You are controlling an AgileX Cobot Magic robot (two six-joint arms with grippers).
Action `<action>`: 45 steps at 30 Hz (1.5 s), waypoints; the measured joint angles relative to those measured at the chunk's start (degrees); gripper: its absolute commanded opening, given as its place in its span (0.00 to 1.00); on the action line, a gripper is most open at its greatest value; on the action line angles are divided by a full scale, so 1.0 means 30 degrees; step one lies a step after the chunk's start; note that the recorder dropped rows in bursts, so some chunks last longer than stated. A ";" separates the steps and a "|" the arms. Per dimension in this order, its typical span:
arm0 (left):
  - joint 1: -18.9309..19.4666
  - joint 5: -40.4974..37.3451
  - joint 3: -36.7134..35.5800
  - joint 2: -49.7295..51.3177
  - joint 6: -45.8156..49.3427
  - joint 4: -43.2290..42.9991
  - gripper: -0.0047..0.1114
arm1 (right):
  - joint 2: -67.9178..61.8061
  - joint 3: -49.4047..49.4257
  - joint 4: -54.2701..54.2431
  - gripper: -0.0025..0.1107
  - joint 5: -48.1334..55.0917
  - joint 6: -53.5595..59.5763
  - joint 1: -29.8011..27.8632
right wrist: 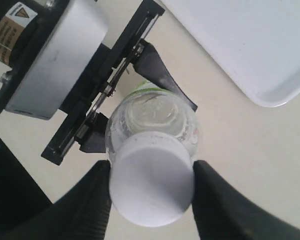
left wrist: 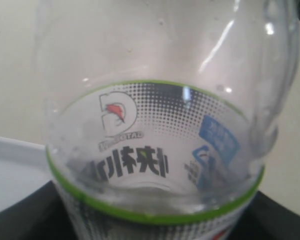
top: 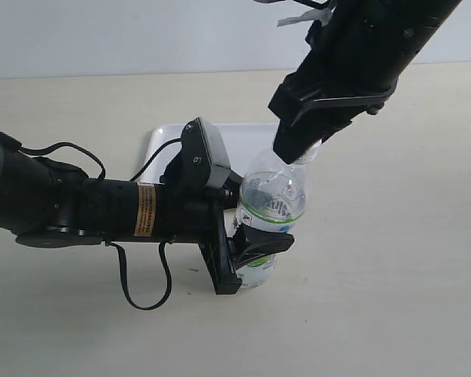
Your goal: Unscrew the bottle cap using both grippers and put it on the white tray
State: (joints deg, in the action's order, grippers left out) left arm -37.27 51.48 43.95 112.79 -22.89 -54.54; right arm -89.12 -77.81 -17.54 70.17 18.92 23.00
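The exterior view shows the small clear plastic bottle [top: 272,206] with a green, white and blue label held upright above the pale beige desk [top: 392,275]. It is just in front of the flat square white plastic tray [top: 162,142], with its top partly hidden under the black right pincer [top: 298,151]. The right wrist view best shows the small round white plastic screw cap [right wrist: 151,183]. It sits on the bottle's neck, and the right pincer's two black fingers [right wrist: 90,202] are closed against its opposite sides. That view also shows the black left pincer [right wrist: 140,107] clamped on the bottle's body, with the tray's rounded corner [right wrist: 270,95] nearby. The left wrist view sees the label through the clear wall. A mirrored G logo with a red-orange bolt, bold black characters, a blue patch and a green band all show in reverse. The yellow sticker [top: 144,210] on the left arm carries print too small to read. I cannot tell whether the bottle holds liquid.
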 measured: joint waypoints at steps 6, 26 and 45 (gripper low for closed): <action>0.0000 0.0000 0.0000 0.0000 0.0000 -0.0072 0.04 | 0.0000 0.0000 0.0000 0.02 0.0000 0.5272 0.0000; 0.0000 0.0000 0.0000 0.0000 -0.0147 -0.0140 0.04 | -0.0133 -0.0360 -0.0022 0.02 0.0321 1.6649 0.0000; 0.0000 -0.0034 0.0000 -0.0043 -0.0185 -0.0214 0.04 | -0.0098 -0.0402 0.0038 0.04 0.0331 3.1982 0.0000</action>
State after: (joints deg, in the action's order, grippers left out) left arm -37.27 51.38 43.95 112.66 -23.44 -55.19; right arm -89.41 -79.01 -17.43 71.16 114.87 23.00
